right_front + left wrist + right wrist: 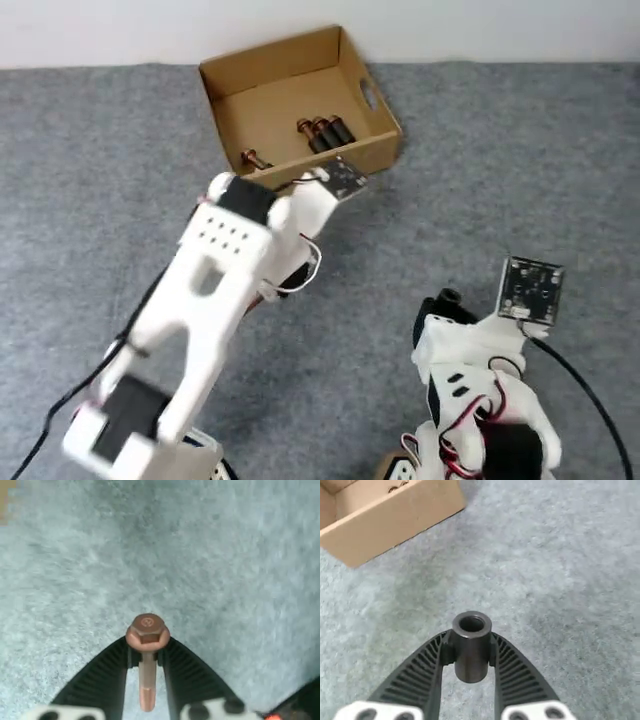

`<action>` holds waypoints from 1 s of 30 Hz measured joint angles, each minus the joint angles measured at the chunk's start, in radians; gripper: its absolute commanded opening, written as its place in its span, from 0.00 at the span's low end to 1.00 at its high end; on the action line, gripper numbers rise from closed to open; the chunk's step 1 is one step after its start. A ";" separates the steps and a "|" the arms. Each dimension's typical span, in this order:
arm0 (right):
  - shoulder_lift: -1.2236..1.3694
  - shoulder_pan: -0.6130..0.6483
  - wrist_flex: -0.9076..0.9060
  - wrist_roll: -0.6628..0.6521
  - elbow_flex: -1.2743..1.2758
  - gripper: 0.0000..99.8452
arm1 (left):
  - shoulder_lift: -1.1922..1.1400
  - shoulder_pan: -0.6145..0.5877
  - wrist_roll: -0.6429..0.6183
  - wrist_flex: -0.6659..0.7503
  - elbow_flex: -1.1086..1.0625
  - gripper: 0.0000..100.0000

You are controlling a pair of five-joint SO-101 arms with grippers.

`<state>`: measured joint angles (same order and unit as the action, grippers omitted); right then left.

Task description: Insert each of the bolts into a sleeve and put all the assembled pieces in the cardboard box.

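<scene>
Bolt (146, 662) is clamped head-out in the left hand (147, 647); the right hand (470, 642) grips a sleeve (471, 650), bore facing outward, probably for mating. Finished pieces (321, 132) lie in the box (268, 60).

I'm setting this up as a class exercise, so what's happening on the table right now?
The left tool holds a copper-coloured bolt just below its head. The right tool grips a dark sleeve, its bore empty. The two are not yet joined. Several assembled pieces already lie in the cardboard box.
</scene>
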<state>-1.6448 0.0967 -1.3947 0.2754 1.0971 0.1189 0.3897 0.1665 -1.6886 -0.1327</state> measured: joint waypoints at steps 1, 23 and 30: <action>0.003 0.009 0.000 0.000 0.000 0.01 | 0.041 0.000 -0.018 0.018 -0.028 0.00; -0.012 0.203 0.000 -0.130 0.000 0.01 | 0.707 0.000 -0.353 0.503 -0.588 0.00; -0.011 0.259 0.092 -0.239 0.000 0.01 | 0.873 0.000 -0.477 0.666 -0.744 0.00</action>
<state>-1.6556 0.3560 -1.3027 0.0361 1.0971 0.9920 0.3897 -0.3107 -1.0226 -0.8769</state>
